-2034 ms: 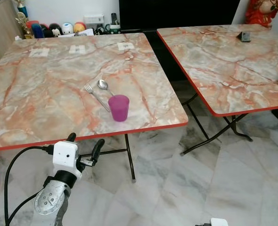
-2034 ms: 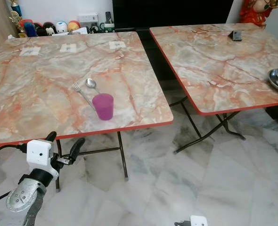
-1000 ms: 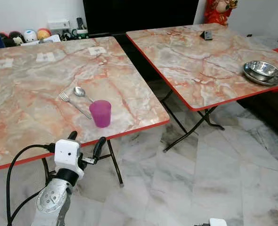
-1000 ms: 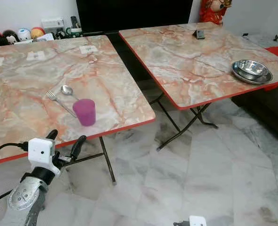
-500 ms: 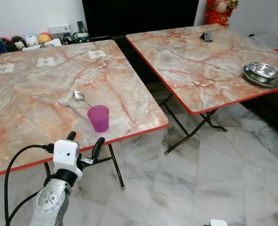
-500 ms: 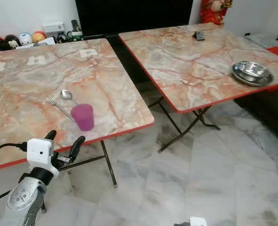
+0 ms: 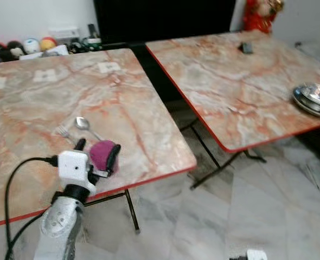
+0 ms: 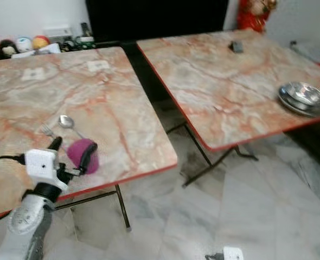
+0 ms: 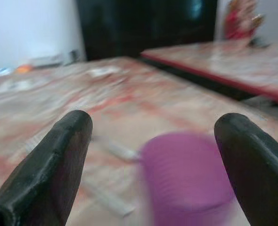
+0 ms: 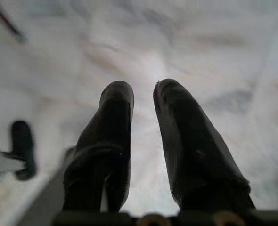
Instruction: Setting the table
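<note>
A purple plastic cup stands upright near the front edge of the left marble table. A spoon and a fork lie just behind it. My left gripper is raised above the table's height, open, right in front of the cup. In the left wrist view the cup sits just beyond the two black fingers, nearer one of them, and no contact shows. My right gripper hangs low over the marble floor, fingers together and empty.
A second marble table stands to the right across a narrow gap. It carries stacked steel bowls at its right edge and a small dark object at the back. Toys and small items line the wall behind the left table.
My left gripper has risen slightly and moved closer to the cup, which now sits between its fingers in view. The camera has shifted and the picture is blurred.
</note>
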{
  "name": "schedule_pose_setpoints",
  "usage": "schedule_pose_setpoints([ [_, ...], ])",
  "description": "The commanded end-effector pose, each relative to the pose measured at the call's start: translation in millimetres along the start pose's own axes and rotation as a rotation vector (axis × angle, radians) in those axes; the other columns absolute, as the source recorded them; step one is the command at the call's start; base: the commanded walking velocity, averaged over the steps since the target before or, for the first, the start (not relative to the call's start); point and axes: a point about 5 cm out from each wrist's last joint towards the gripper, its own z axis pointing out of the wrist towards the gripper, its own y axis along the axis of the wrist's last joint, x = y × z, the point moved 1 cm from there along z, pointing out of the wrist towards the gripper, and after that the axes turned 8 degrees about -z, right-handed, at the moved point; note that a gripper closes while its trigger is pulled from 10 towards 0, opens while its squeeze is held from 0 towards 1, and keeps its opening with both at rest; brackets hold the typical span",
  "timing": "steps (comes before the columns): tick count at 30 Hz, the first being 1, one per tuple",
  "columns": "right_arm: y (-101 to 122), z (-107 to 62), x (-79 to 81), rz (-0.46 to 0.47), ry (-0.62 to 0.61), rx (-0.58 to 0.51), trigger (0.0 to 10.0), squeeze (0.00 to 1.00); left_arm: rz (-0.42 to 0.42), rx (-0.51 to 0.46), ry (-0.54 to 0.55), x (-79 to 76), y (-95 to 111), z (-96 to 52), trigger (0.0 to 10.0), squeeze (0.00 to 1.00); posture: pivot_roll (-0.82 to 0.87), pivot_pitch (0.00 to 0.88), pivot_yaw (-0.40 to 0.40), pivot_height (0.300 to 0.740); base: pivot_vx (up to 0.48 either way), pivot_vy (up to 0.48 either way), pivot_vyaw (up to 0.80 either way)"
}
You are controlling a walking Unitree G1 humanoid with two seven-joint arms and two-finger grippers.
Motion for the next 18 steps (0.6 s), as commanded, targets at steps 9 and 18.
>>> schedule_pose_setpoints([
  [9,-14.8,-4.3,-3.9,0.009,-0.009,0.044,10.0,0.0,-0.022,0.006,0.016,-0.9,-1.4,-7.4,10.0,0.0,0.08,0.096,-0.015,0.74,0.0,0.0,0.0],
  [18,-14.6,-4.2,-4.3,0.008,-0.014,0.044,10.0,0.0,-0.023,0.103,-0.007,4.9,-17.5,-23.9,10.0,0.0,0.09,0.099,-0.016,0.74,0.0,0.0,0.0],
])
